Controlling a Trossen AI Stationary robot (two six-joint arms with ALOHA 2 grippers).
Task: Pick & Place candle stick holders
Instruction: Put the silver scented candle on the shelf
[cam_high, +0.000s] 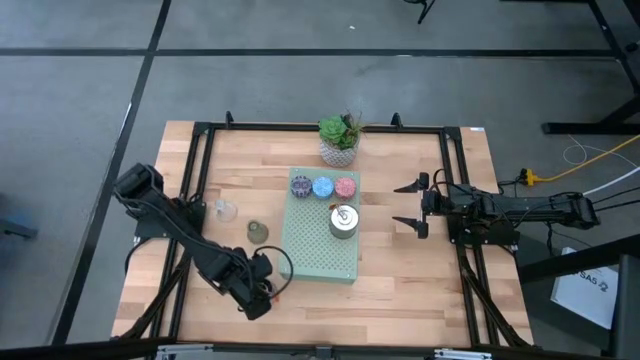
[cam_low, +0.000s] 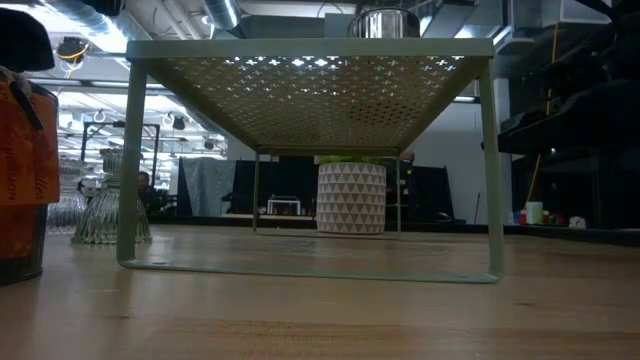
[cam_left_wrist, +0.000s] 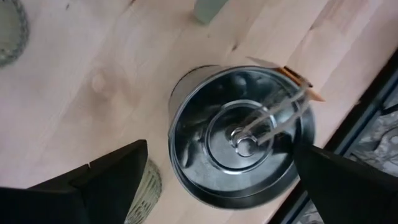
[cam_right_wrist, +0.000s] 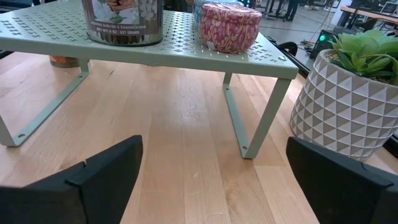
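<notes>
A pale green perforated rack (cam_high: 310, 255) stands mid-table. On it sit the purple (cam_high: 301, 185), blue (cam_high: 323, 186) and pink (cam_high: 346, 186) holders and a silver holder (cam_high: 343, 221). An olive-green holder (cam_high: 258, 232) stands on the table to the rack's left. My left gripper (cam_high: 262, 290) is open and points down over a second silver holder (cam_left_wrist: 239, 134), which stands on the table with a finger on either side, apart from it. Another olive-green holder (cam_left_wrist: 144, 190) stands by one finger. My right gripper (cam_high: 410, 205) is open and empty, to the right of the rack.
A succulent in a white patterned pot (cam_high: 340, 140) stands behind the rack. A clear glass piece (cam_high: 224, 210) stands on the table's left part. Black frame rails (cam_high: 195, 190) run along the table's sides. Bare wood lies between the rack and my right gripper (cam_right_wrist: 211, 180).
</notes>
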